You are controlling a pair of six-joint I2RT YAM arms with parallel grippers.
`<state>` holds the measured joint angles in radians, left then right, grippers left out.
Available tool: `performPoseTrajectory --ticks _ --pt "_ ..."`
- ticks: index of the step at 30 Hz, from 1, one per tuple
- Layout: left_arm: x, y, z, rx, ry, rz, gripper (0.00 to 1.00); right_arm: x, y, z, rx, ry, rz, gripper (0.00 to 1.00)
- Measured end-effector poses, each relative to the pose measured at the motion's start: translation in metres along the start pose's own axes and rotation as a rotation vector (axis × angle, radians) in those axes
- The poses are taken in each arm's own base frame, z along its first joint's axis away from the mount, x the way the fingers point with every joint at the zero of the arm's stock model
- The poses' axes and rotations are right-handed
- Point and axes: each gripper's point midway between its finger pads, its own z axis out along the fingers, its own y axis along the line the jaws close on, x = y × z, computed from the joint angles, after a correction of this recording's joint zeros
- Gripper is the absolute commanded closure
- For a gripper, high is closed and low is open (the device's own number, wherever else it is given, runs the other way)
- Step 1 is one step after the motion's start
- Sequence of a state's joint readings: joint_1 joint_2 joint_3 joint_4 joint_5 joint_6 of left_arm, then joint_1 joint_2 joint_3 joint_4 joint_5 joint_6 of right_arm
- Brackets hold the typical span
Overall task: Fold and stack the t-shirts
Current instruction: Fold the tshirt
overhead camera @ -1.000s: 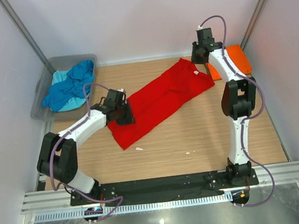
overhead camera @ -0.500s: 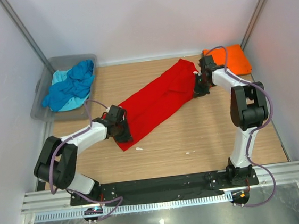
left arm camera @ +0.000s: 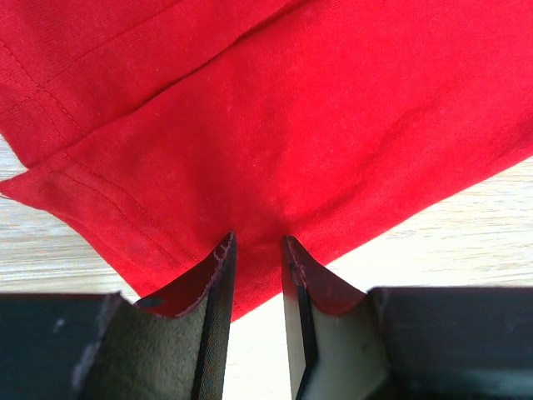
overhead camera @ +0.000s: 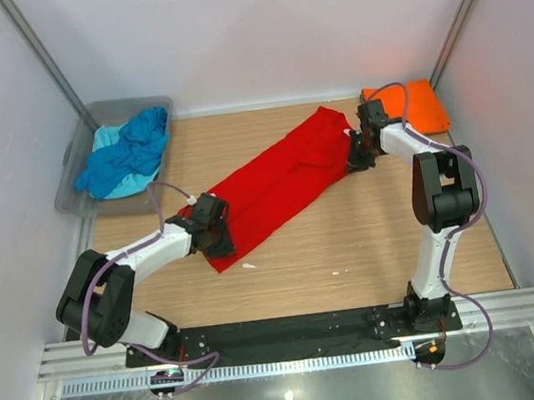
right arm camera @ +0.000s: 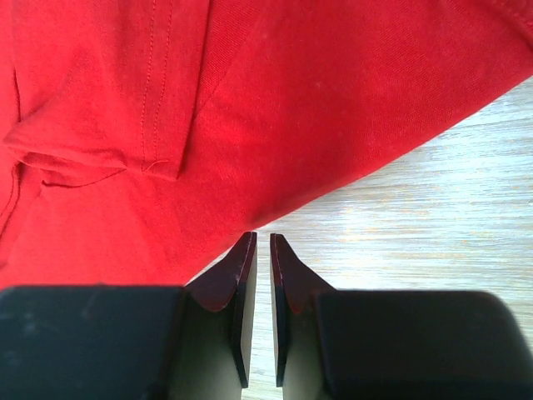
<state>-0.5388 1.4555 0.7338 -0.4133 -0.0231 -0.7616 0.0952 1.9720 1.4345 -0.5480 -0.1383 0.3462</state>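
Red t-shirt lies stretched slantwise on the wooden table, from near left to far right. At its near-left hem the left gripper stands with fingers a little apart and cloth showing between them. At the far-right edge the right gripper has its fingers almost together, with no cloth between them.

four t-shirts can be counted: one red t-shirt, one orange t-shirt, one blue t-shirt and one pale turquoise t-shirt, though the blue heap is too bunched to rule out more. there is one grey tub and one table. there are two robot arms, the left arm and the right arm, and two small white scraps, one scrap and another scrap.
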Motion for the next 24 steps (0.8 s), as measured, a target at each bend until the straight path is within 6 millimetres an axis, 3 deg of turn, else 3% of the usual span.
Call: performPoseTrajectory --ticks 10,18,24 --pt "0.001 0.0 0.0 -0.016 -0.013 -0.002 0.7 -0.024 0.006 0.0 -0.006 -0.047 0.003 0.82" --pt "0.0 0.001 0.0 -0.025 -0.018 -0.004 0.71 -0.013 -0.023 0.025 0.07 0.005 0.031 0.83" --pt "0.001 0.005 0.0 -0.037 -0.041 -0.023 0.73 -0.024 -0.039 0.026 0.124 -0.017 0.037 0.83"
